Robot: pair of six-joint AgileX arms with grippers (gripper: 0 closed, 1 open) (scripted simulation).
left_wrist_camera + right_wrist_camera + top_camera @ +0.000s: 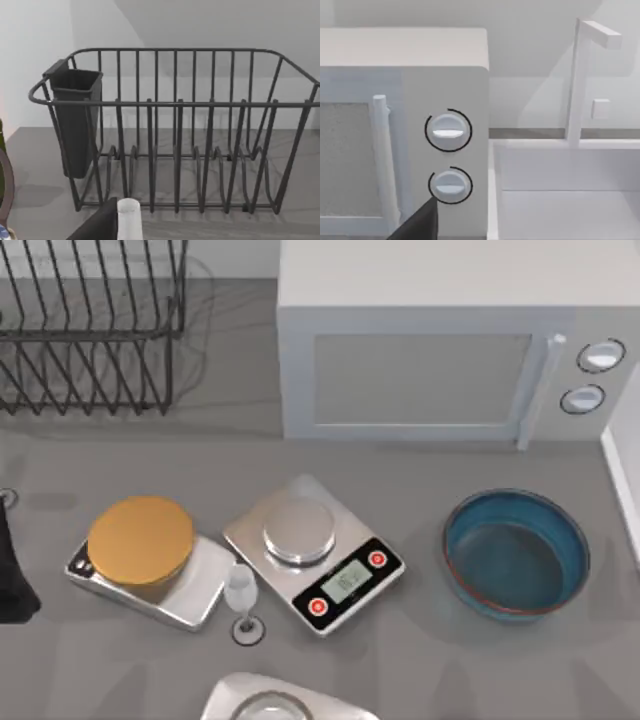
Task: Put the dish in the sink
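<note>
The dish (pixel 516 555), a wide, deep blue bowl with a thin reddish-brown rim, stands upright on the grey counter at the right in the top view, with nothing touching it. The white sink (pixel 565 200) with its tall tap (pixel 580 80) lies to the right of the microwave, and its edge (pixel 625 475) shows at the right border of the top view. My left arm (pixel 12 570) is parked at the counter's left edge. A dark part of my right gripper (pixel 420 222) shows low in the right wrist view, facing the microwave's knobs.
A white microwave (pixel 440 340) stands behind the dish. A black wire dish rack (pixel 90 330) is at the back left. Two scales sit mid-counter, one under an orange disc (pixel 140 538), one with a silver platter (pixel 298 530). A small glass (pixel 242 600) stands between them.
</note>
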